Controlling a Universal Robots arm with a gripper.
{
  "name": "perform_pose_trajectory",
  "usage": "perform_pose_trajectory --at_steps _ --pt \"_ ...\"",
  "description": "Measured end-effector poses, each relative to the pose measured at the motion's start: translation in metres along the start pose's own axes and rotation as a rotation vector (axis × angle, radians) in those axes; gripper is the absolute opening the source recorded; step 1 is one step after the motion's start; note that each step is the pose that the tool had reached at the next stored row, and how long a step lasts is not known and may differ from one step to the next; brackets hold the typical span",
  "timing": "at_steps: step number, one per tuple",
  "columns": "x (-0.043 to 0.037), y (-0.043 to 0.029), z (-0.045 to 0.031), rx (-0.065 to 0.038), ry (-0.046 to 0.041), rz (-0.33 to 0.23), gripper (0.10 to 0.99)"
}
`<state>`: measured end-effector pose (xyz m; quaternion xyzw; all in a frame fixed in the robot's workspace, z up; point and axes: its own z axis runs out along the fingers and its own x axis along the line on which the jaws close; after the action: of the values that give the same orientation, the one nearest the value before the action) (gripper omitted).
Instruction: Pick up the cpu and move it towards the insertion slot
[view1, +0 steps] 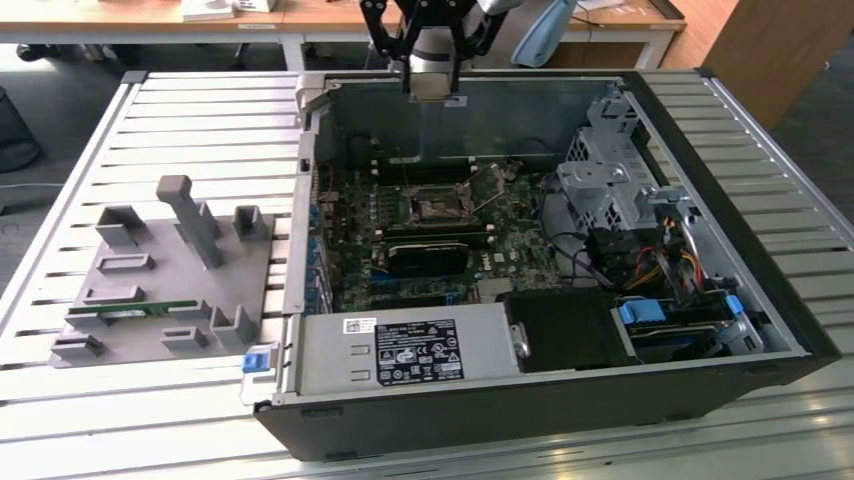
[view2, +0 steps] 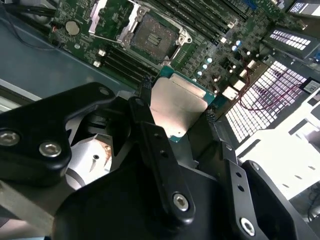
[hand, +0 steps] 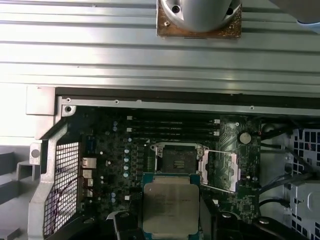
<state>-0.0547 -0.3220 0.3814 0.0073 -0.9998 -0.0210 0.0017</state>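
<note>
Above the open computer case (view1: 534, 250), you have the gripper (view2: 176, 116) closed on the cpu (view2: 176, 107): in the second wrist view its black fingers (view2: 145, 107) press against opposite edges of the chip, so the silvery top plate and tan-green rim stay clear between them. That edge hold makes sense, since it leaves the chip's faces untouched and lets it hang flat. You can see the insertion slot (hand: 178, 161) in both wrist views, its silvery frame around a dark centre on the motherboard, with its retention plate (hand: 220, 171) swung open beside it so the socket is free. The cpu sits just short of the slot in the first wrist view and, by the exterior view, well above the board (view1: 427, 225).
</note>
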Motion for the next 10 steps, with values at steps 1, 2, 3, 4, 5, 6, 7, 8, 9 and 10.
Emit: perform_pose_trajectory --at_steps 1,2,3,4,5,6,7,8,9,10 --pt "-0.0009 0.0000 0.0000 0.000 0.0000 0.000 0.541" --pt "-0.0017 0.0000 0.0000 0.000 0.0000 0.000 0.541" --pt "-0.0026 0.0000 0.0001 0.000 0.0000 0.000 0.541" --pt "-0.0034 -0.0001 0.0001 0.000 0.0000 0.000 0.541" --pt "-0.0042 -0.0001 0.0000 0.000 0.0000 0.000 0.541" --pt "-0.0050 -0.0001 0.0000 0.000 0.0000 0.000 0.541" --pt "-0.0058 -0.0001 0.0001 0.000 0.0000 0.000 0.541" --pt "-0.0066 -0.0001 0.0001 0.000 0.0000 0.000 0.541" --pt "-0.0074 -0.0001 0.0001 0.000 0.0000 0.000 0.541" --pt "-0.0082 -0.0001 0.0001 0.000 0.0000 0.000 0.541"
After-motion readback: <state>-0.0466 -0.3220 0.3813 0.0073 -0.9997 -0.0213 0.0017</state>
